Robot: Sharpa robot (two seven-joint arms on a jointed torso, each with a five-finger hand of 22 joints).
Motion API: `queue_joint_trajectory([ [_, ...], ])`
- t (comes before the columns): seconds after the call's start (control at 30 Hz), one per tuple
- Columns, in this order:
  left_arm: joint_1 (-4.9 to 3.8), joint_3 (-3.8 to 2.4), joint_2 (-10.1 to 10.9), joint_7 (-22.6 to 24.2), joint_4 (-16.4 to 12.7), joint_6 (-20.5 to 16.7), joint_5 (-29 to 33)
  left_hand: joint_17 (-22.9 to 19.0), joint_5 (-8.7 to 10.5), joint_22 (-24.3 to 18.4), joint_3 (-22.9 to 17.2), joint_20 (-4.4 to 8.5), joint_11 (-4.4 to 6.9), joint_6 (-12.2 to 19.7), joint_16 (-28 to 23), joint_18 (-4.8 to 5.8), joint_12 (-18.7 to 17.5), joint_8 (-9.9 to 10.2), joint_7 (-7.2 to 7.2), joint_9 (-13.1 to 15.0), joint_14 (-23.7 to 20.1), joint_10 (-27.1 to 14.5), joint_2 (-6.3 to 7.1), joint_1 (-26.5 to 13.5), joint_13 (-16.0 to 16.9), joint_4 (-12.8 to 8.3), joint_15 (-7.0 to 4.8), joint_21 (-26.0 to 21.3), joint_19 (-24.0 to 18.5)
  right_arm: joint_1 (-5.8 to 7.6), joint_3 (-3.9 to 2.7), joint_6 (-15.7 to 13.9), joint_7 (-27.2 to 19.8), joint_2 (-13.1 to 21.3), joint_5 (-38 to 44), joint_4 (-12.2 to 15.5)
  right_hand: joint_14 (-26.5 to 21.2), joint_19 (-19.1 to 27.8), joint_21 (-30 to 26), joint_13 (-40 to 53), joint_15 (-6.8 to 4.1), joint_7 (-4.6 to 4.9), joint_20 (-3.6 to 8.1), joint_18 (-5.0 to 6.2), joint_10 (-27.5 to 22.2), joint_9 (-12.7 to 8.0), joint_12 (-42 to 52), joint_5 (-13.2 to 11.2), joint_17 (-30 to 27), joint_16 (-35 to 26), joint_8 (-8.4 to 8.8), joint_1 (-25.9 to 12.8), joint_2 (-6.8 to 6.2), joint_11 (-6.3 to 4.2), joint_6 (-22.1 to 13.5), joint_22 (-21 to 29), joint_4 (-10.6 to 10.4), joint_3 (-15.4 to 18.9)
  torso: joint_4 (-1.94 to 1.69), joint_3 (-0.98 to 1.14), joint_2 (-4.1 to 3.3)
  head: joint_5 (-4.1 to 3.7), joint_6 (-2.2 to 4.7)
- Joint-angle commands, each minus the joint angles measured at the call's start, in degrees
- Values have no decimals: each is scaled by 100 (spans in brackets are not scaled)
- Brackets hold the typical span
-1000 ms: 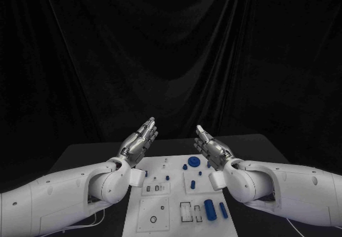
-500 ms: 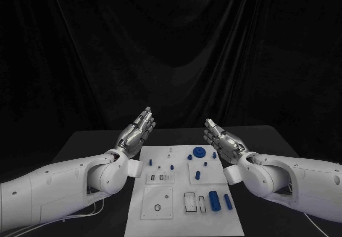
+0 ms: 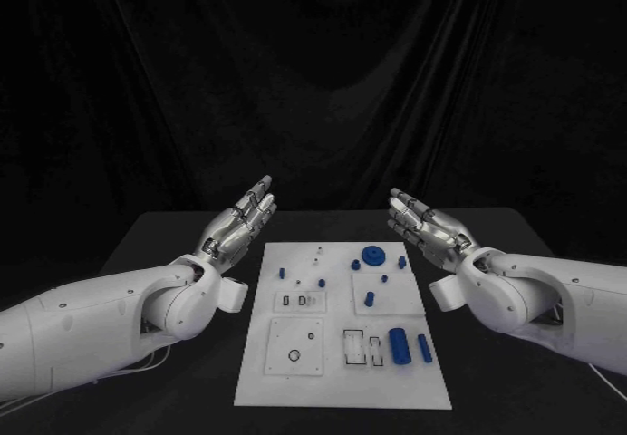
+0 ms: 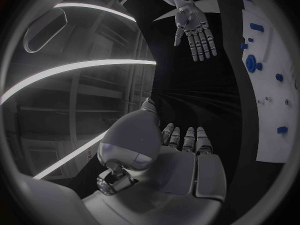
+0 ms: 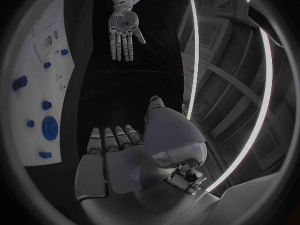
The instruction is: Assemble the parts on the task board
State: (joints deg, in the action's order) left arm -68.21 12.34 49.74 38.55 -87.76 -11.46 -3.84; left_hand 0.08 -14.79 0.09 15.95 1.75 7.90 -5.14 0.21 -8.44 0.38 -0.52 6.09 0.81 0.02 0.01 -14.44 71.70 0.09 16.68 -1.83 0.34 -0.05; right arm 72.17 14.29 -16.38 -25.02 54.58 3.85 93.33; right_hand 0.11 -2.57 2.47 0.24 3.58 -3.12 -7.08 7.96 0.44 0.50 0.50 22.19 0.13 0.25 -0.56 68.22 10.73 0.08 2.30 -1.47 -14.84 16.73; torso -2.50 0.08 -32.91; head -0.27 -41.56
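Observation:
The white task board [image 3: 342, 385] lies in the middle of the black table. Small blue parts sit on it: a round disc [image 3: 372, 255] near its far edge, several pegs [image 3: 369, 298] in its right half, a thick cylinder [image 3: 399, 345] and a thinner one [image 3: 422, 348] toward the near right. My left hand [image 3: 239, 229] is raised above the board's far left corner, fingers straight and apart, holding nothing. My right hand [image 3: 429, 230] is raised off the board's far right corner, likewise flat and empty. The left wrist view shows the board [image 4: 270, 85] and right hand [image 4: 195, 29]; the right wrist view shows the left hand [image 5: 122, 32].
The board carries rectangular recesses [image 3: 354, 345] and a square plate with a ring hole [image 3: 295, 354] near its front. Bare black table [image 3: 157, 245] lies on both sides of the board, with a dark curtain behind.
Both hands have moved apart and outward, off the board's far edge toward its corners. The camera has shifted, so more of the board's near edge shows.

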Motion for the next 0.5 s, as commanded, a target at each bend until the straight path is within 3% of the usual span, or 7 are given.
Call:
queue_joint_trajectory([
  [0.03, -15, -7, 114, 899, -86, -64, -1138, -8, -107, -9, -39, 30, -54, -84, -21, -116, -38, -48, -46, 19, -2, -1, -5, 128, -9, -5, -598, -34, 5, 220, -8, -279, 809, 136, 1789, 83, 291, -983, 622, 51, 334, 75, -271, -90, 149, 46, 124, 408, 131, 158, -58, 471, -42, 280, 239, -348, -43, -109, -62, -11, -82, -29, -161],
  [0.13, -16, -7, 203, 894, -148, -96, -1410, -8, -294, -9, -68, -53, -79, -184, -21, -157, -38, -56, -92, 28, -2, -1, -6, 309, -9, -4, -557, -34, 5, 452, -8, -262, 1426, 230, 2780, 126, 1003, -1949, 1037, 60, 686, 117, -585, -125, 225, 73, 159, 518, 298, 389, -85, 756, -89, 443, 458, -517, 91, -174, -92, -39, -138, -54, -216],
  [0.27, -17, -6, 286, 885, -216, -106, -1589, -8, -621, -9, -115, -134, -107, -205, -21, -175, -38, -55, -124, 29, -2, -1, -27, 526, -9, -2, -498, -34, 5, 732, -7, -188, 2184, 343, 4431, 203, 2329, -2931, 1203, 124, 739, 323, -750, -1, 628, 103, 333, 750, 478, 592, -105, 1185, -102, 623, 788, -511, 493, -385, -148, -58, -238, -35, -300],
  [0.3, -18, -6, 297, 883, -231, -110, -1609, -8, -663, -9, -120, -143, -106, -209, -21, -176, -38, -56, -127, 29, -2, -1, -27, 553, -9, -2, -489, -34, 5, 776, -7, -170, 2316, 364, 4805, 225, 3927, -3766, 1341, 154, 671, 375, -880, 192, 1147, 127, 454, 454, 666, 848, -131, 1308, -107, 727, 1095, -512, 608, -582, -160, -61, -254, -25, -318],
  [0.37, -19, -6, 318, 881, -263, -117, -1645, -8, -730, -9, -126, -178, -112, -232, -21, -176, -38, -59, -137, 32, -2, -1, -27, 597, -9, 0, -453, -34, 5, 870, -7, -111, 2625, 397, 5761, 271, 5348, -4932, 1653, 269, 473, 493, -699, 239, 2187, 205, 707, -164, 867, 1236, -250, 1468, -188, 825, 1779, -597, 779, -820, -184, -65, -282, -27, -347],
  [0.43, -20, -6, 326, 881, -277, -121, -1659, -8, -793, -9, -134, -231, -116, -195, -21, -176, -38, -52, -139, 26, -2, -1, -38, 631, -9, 3, -406, -34, 5, 918, -7, -49, 2812, 392, 6372, 290, 5846, -5344, 1773, 358, 321, 515, -552, 235, 3001, 240, 941, -276, 948, 1389, -308, 1488, -237, 854, 2122, -636, 833, -892, -213, -70, -307, -44, -354],
  [0.5, -20, -6, 343, 872, -293, -100, -1673, -8, -958, -9, -150, -307, -126, -127, -21, -181, -38, -44, -142, 18, -2, -1, -37, 714, -9, -1, -350, -34, 5, 975, -8, 76, 3084, 358, 7338, 308, 6674, -6045, 1948, 470, 80, 601, -336, 268, 4359, 492, 1244, -1047, 1100, 1596, -723, 1309, -442, 845, 3986, -695, 777, -852, -290, -77, -361, -89, -372],
])
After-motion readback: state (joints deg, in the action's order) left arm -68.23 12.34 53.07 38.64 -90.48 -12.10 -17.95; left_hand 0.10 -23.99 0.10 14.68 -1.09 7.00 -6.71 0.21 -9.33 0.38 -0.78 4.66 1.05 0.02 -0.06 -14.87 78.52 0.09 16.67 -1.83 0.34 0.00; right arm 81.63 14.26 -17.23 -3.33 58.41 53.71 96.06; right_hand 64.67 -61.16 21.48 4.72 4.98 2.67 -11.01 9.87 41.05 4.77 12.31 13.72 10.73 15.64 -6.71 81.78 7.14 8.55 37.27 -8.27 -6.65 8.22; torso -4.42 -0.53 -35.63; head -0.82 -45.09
